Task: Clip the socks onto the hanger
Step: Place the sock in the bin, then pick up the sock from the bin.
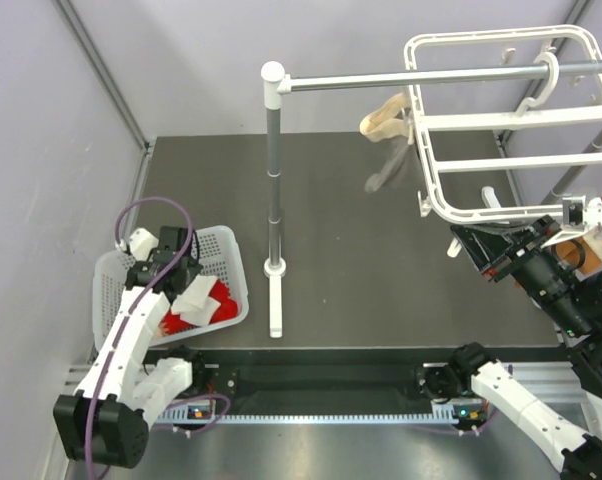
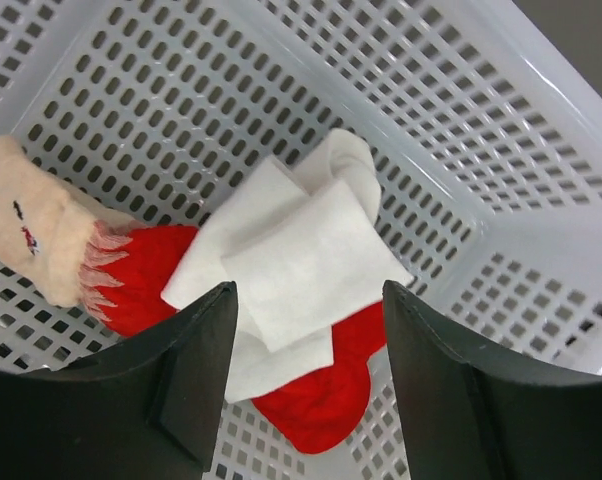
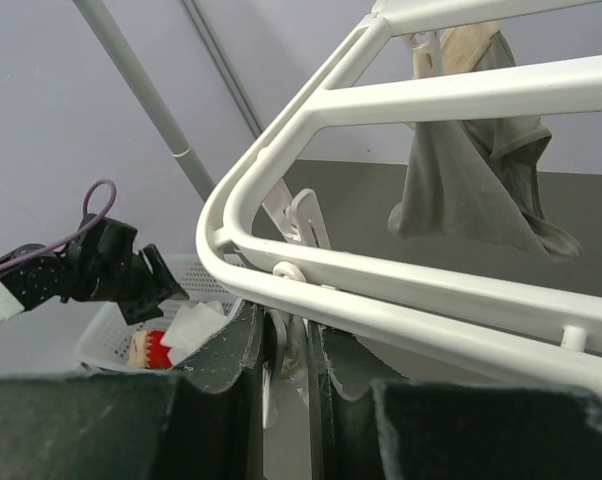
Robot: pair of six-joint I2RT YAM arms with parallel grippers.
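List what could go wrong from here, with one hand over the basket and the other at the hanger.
1. The left hand is open over layered white socks lying on red socks in the basket; it may lift several layers, or snag red fabric too.
2. The right hand looks pinched on a clip under the hanger; a tug could swing the frame and shake the grey sock hanging there.

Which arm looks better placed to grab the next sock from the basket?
The left arm: its jaws hang open right above the white sock in the basket. The right arm is over at the hanger, jaws closed on a clip peg.
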